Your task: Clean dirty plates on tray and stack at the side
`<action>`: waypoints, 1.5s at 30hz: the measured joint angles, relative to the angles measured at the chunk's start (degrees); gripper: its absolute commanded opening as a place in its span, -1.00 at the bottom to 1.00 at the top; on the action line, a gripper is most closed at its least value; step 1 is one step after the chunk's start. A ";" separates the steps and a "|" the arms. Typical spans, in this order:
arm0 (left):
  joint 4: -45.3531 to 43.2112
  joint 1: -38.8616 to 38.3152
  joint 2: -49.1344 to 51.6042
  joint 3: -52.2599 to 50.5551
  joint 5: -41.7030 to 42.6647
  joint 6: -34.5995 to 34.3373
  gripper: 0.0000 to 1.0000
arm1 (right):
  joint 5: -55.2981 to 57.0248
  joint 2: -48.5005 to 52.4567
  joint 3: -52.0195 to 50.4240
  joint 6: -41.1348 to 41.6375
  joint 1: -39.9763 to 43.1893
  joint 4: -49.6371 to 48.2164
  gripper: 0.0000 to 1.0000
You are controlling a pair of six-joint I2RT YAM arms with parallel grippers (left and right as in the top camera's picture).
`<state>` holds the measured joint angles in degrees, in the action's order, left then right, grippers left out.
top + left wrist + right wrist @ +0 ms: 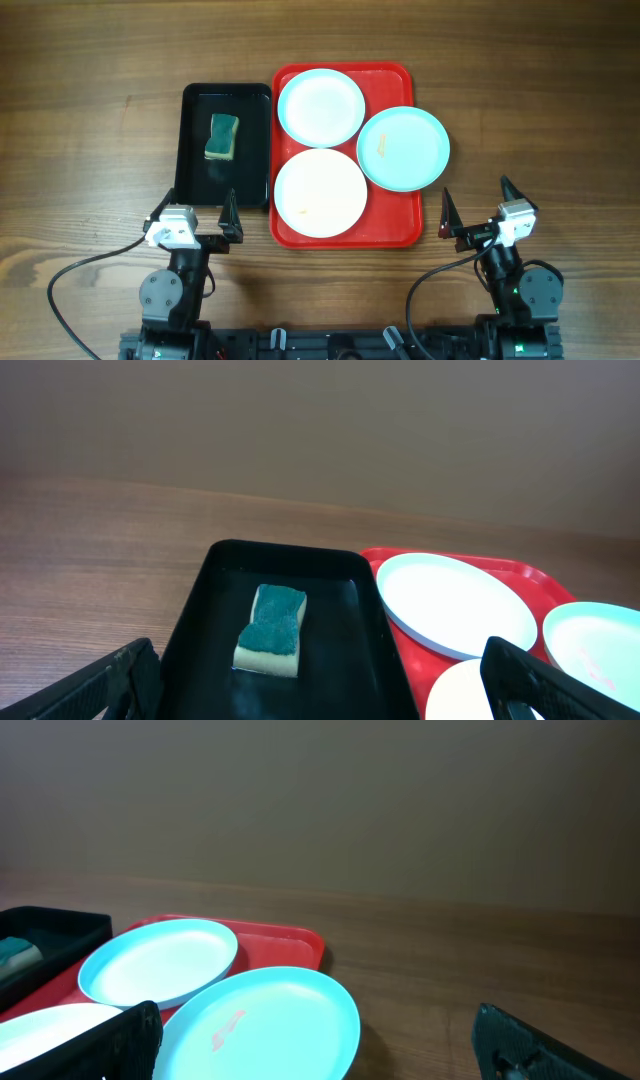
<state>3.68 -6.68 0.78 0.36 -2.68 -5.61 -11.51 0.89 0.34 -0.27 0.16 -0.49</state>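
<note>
The red tray lies mid-table with three plates. A white plate with an aqua rim sits at its far left. A white plate with a faint orange smear sits at its near left. A light aqua plate with an orange smear overhangs the tray's right rim; it also shows in the right wrist view. My left gripper is open and empty at the near end of the black tray. My right gripper is open and empty, right of the red tray's near corner.
The black tray holds a green and yellow sponge, also in the left wrist view. Bare wood table surrounds both trays, with room to the right and left.
</note>
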 measured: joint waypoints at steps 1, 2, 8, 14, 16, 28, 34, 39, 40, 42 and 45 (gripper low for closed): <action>0.00 0.00 0.00 0.00 0.00 0.00 1.00 | 0.00 0.00 0.00 0.00 0.00 0.00 0.99; 0.00 0.24 0.00 0.00 0.09 0.00 1.00 | 0.00 0.02 0.00 0.00 0.00 0.00 0.99; 0.00 2.25 0.00 0.00 0.20 0.02 1.00 | -0.02 0.02 0.00 -0.02 0.00 0.00 0.99; 0.00 2.25 0.00 0.00 0.20 0.02 1.00 | 0.00 0.02 0.00 0.00 0.00 0.02 0.99; 0.00 2.25 0.00 0.00 0.20 0.00 1.00 | -0.02 0.02 0.00 0.00 0.00 0.00 0.99; 0.00 2.25 0.00 0.00 0.20 0.02 1.00 | -0.02 0.02 0.00 0.00 0.00 0.00 0.99; 0.00 2.25 0.00 0.00 0.20 0.02 1.00 | 0.00 0.02 0.00 0.00 0.00 0.00 0.99; 0.00 2.25 0.00 0.00 0.20 0.02 1.00 | 0.00 0.02 0.00 0.00 0.00 0.00 1.00; 0.00 2.25 0.00 0.00 0.20 0.02 1.00 | 0.00 0.02 0.00 0.00 0.00 0.00 0.99; 0.00 2.25 0.00 0.00 0.20 0.02 1.00 | -0.02 0.02 0.00 0.00 0.00 0.00 0.99; 0.00 2.25 0.00 0.00 0.20 0.02 1.00 | -0.02 0.02 0.00 0.00 0.00 0.00 0.99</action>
<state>3.68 -4.43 0.78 0.36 -2.48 -5.58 -11.53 0.91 0.34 -0.27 0.16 -0.49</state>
